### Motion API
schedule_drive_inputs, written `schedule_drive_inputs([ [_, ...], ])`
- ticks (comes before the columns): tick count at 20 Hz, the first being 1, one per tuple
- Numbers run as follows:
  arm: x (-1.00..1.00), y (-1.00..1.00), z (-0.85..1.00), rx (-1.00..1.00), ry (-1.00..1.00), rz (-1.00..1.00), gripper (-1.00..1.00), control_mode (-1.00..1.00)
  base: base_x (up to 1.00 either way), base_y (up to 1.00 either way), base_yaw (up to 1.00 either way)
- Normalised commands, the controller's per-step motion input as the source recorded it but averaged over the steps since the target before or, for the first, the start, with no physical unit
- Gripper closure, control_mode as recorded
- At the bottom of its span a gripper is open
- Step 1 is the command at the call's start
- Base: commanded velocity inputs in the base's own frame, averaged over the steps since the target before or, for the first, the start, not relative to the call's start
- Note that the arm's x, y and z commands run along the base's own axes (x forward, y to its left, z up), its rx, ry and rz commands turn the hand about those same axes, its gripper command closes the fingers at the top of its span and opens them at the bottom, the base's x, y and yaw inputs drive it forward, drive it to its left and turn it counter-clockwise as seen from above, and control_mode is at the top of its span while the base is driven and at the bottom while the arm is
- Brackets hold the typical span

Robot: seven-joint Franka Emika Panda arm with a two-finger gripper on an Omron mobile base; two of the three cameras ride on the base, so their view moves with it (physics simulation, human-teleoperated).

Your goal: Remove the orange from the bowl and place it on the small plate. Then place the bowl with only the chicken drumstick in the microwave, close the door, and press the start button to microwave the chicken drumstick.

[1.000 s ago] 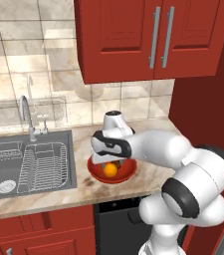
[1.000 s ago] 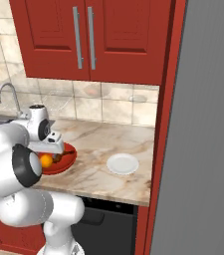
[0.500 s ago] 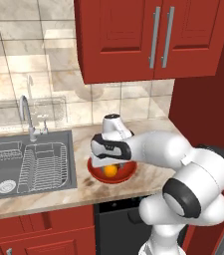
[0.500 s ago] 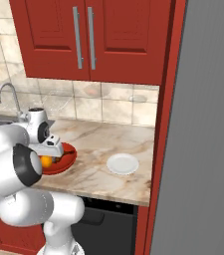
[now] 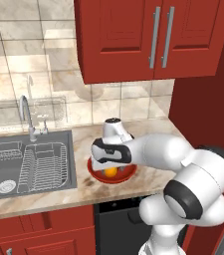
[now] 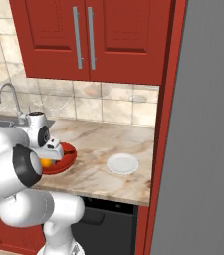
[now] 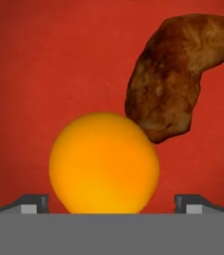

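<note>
We see the bowl (image 5: 126, 173) holding the orange (image 7: 104, 163) and, touching it at 1 o'clock, the chicken drumstick (image 7: 175, 74). The gripper (image 7: 111, 203) stands wide, straddling the orange.

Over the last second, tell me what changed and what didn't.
The pincer came down into the bowl, its open jaws now flanking the orange. Nothing gripped yet. The orange, drumstick, bowl and plate stayed put.
</note>
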Motion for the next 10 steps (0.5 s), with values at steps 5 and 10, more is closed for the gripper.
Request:
schedule_drive_inputs([
  [5,0.0,0.0,-0.13,0.0,0.0,0.0,-1.0,-1.0,0.0,0.0,0.0],
  [10,0.03,0.03,-0.11,0.0,0.0,0.0,-1.0,-1.0,0.0,0.0,0.0],
])
